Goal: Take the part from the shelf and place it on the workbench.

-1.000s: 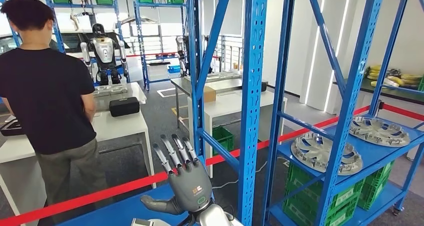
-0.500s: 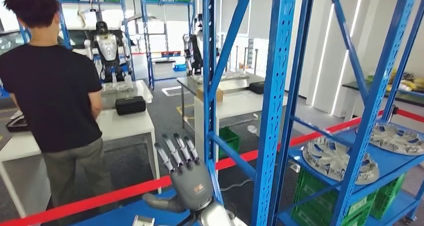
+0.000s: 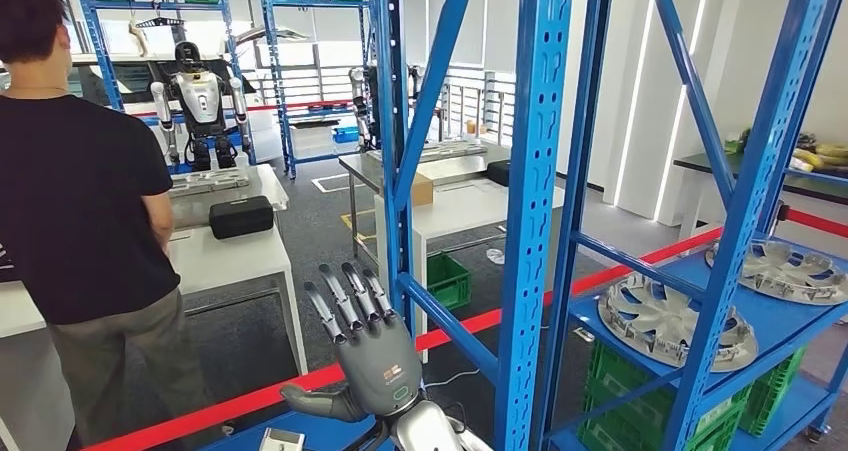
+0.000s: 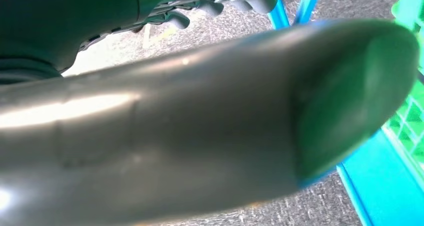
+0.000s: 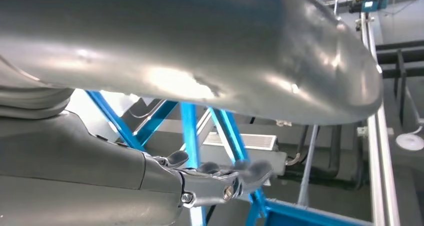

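Head view shows a raised hand (image 3: 372,356), fingers straight and spread, holding nothing; it comes up from the lower middle, so which arm it belongs to I cannot tell. Left wrist view has the left hand (image 4: 220,0) with fingers curled loosely over grey floor, nothing between them, though whether they are closed I cannot say; right wrist view has the right hand (image 5: 215,178) with fingers extended and empty, before the blue uprights. The part, a silver wheel cover (image 3: 672,323), lies flat near the front edge of the blue shelf (image 3: 790,323), with a second cover (image 3: 785,269) behind it toward the shelf's back. A diagonal brace (image 3: 745,211) crosses in front of the part, so a reach could strike the frame. The person (image 3: 85,211) stands near the white workbench (image 3: 235,256), risking contact during carrying.
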Available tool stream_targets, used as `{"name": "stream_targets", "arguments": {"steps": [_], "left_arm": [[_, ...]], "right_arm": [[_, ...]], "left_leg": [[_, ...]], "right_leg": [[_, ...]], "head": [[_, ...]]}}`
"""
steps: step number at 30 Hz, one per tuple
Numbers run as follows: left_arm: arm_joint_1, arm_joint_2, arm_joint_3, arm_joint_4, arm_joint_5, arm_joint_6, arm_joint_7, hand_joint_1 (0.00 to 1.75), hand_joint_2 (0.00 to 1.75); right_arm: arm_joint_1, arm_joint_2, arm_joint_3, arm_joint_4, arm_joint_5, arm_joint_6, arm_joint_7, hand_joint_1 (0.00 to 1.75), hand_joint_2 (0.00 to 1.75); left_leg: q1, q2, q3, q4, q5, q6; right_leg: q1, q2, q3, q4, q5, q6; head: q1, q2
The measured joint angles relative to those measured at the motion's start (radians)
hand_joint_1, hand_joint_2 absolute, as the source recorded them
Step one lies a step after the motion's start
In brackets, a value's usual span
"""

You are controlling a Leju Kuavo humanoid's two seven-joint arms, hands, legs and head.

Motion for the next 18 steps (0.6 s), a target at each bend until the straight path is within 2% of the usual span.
{"name": "stream_targets", "arguments": {"steps": [3,5,6,8,9,10,11,13,14,15,16,18], "left_arm": [[0.001,-0.001,0.000,0.000,0.000,0.000,0.000,0.00,0.00],[0.000,-0.001,0.001,0.000,0.000,0.000,0.000,0.00,0.00],[-0.001,-0.002,0.001,-0.001,0.000,0.000,0.000,0.00,0.00],[-0.001,-0.002,0.001,-0.001,0.000,0.000,0.000,0.00,0.00],[-0.001,-0.003,0.001,-0.001,0.000,0.000,0.000,0.00,0.00],[0.000,-0.003,0.001,-0.001,0.000,0.000,0.000,0.00,0.00],[0.000,-0.003,0.001,-0.001,0.000,0.000,0.000,0.00,0.00],[0.000,-0.004,0.001,-0.001,0.000,0.000,0.000,0.00,0.00],[0.000,-0.005,0.001,0.000,0.000,0.000,0.000,0.00,0.00],[-0.001,-0.005,0.001,-0.001,0.000,0.000,0.000,0.00,0.00],[-0.001,-0.005,0.001,-0.001,0.000,0.000,0.000,0.00,0.00],[-0.001,-0.004,0.001,-0.001,0.000,0.000,0.000,0.00,0.00]], "right_arm": [[-0.001,0.000,0.000,0.001,0.000,0.000,0.000,0.00,0.00],[-0.005,0.000,0.000,0.001,0.000,0.000,0.000,0.00,0.00],[-0.006,0.000,0.000,0.001,0.000,0.000,0.000,0.00,0.00],[-0.004,0.000,0.000,0.002,0.000,0.000,0.000,0.00,0.00],[-0.001,0.000,0.000,0.002,0.000,0.000,0.000,0.00,0.00],[0.002,0.000,0.000,0.003,0.000,0.000,0.000,0.00,0.00],[0.003,-0.001,0.000,0.003,0.000,0.000,0.000,0.00,0.00],[0.002,-0.001,0.000,0.004,0.000,0.000,0.000,0.00,0.00],[0.001,-0.001,0.000,0.004,0.000,0.000,0.000,0.00,0.00],[0.000,-0.001,0.000,0.004,0.000,0.000,0.000,0.00,0.00],[0.000,-0.002,0.000,0.004,0.000,0.000,0.000,0.00,0.00],[0.000,-0.002,0.000,0.004,-0.001,0.000,0.000,0.00,0.00]], "left_leg": [[-0.001,-0.002,0.016,-0.020,-0.001,0.015],[0.004,-0.004,0.031,-0.024,-0.005,0.026],[0.006,-0.004,0.037,-0.025,-0.008,0.030],[0.006,-0.004,0.045,-0.025,-0.019,0.035],[0.006,-0.004,0.050,-0.025,-0.024,0.035],[0.006,-0.005,0.055,-0.025,-0.030,0.034],[0.006,-0.005,0.063,-0.024,-0.037,0.032],[0.007,-0.006,0.081,-0.024,-0.051,0.026],[0.006,-0.006,0.088,-0.024,-0.057,0.022],[0.006,-0.006,0.092,-0.025,-0.062,0.017],[0.006,-0.006,0.094,-0.024,-0.064,0.010],[0.006,-0.005,0.097,-0.019,-0.065,-0.004]], "right_leg": [[0.003,0.001,0.004,0.005,-0.007,0.019],[0.002,-0.001,-0.015,0.050,-0.017,0.029],[0.000,-0.002,-0.044,0.100,-0.032,0.035],[-0.005,-0.004,-0.128,0.227,-0.077,0.046],[-0.007,-0.004,-0.165,0.272,-0.092,0.049],[-0.009,-0.004,-0.189,0.286,-0.090,0.051],[-0.010,-0.005,-0.193,0.263,-0.064,0.050],[-0.009,-0.005,-0.154,0.131,0.032,0.044],[-0.006,-0.006,-0.133,0.067,0.063,0.040],[-0.003,-0.006,-0.117,0.025,0.079,0.035],[-0.001,-0.006,-0.110,0.005,0.083,0.030],[0.000,-0.005,-0.101,0.000,0.084,0.016]], "head": [[0.003,0.000],[0.006,0.000],[0.007,0.000],[0.010,0.000],[0.011,0.000],[0.012,0.000],[0.013,0.000],[0.013,0.000],[0.012,0.000],[0.011,0.000],[0.011,0.000],[0.011,0.000]]}}
